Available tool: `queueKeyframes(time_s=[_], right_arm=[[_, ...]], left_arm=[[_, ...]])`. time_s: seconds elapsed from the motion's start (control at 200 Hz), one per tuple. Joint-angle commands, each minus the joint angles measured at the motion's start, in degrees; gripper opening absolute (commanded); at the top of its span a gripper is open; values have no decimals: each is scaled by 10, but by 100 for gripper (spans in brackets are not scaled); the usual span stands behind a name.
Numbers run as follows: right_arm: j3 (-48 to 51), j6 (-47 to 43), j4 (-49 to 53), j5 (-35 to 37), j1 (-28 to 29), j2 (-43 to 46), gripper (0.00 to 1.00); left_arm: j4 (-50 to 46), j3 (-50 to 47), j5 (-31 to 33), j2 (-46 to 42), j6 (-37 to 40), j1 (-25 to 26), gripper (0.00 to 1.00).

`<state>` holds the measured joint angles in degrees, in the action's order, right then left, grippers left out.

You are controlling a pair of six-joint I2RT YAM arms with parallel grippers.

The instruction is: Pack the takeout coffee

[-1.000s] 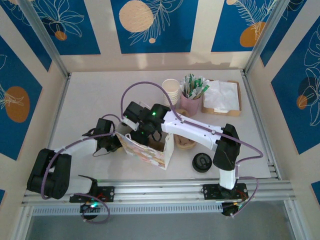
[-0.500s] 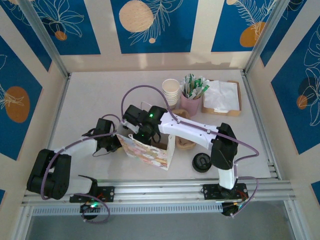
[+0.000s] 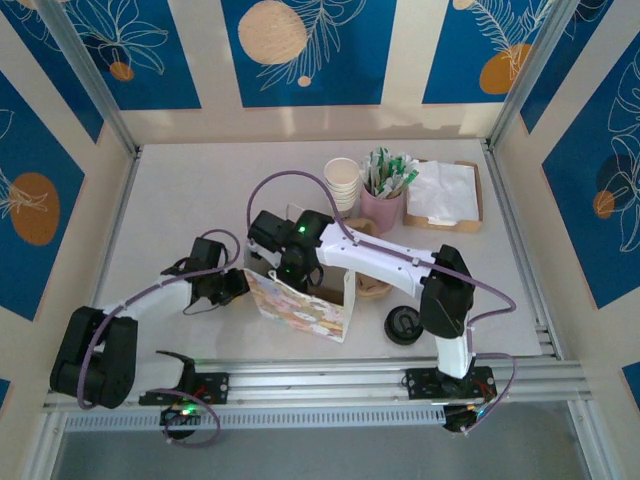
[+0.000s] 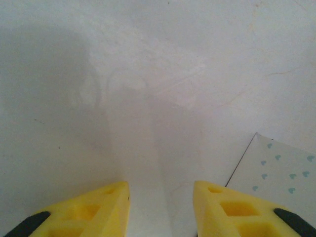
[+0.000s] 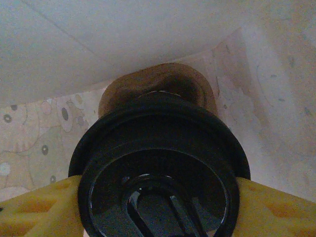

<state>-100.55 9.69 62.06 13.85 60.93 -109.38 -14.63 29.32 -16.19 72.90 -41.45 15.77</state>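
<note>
The takeout coffee (image 5: 158, 163), one cup under a black lid, sits clamped at the lid's rim between the yellow fingers (image 5: 34, 210) of the right gripper (image 5: 158, 210), inside the single patterned paper bag (image 3: 300, 308). The right arm (image 3: 385, 258) reaches low across the table (image 3: 180, 200), elbow bent above its base. The left gripper (image 4: 160, 207) points at bare tabletop, jaws slightly apart and holding nothing, the bag's corner just beside its right finger. Beyond the right jaws stand one stack of paper cups (image 3: 343, 183), one pink pot of sachets (image 3: 382, 205) and one napkin tray (image 3: 447, 195). Back toward the arm's base lies one loose black lid (image 3: 404, 324).
</note>
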Motion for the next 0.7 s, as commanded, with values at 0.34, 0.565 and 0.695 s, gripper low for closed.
queueKeyframes(time_s=[0.34,0.565,0.695], right_arm=[[8,34,49,-45,-7,-41,51],[20,48,49,-45,-5,-40,51],[16,53,50,-42,-5,-39,51]], left_arm=[[-45,10,33,-35,19,-2,39],[-73,12,48,-75,15,-2,38],[-110,11,51,-121,13,-2,38]])
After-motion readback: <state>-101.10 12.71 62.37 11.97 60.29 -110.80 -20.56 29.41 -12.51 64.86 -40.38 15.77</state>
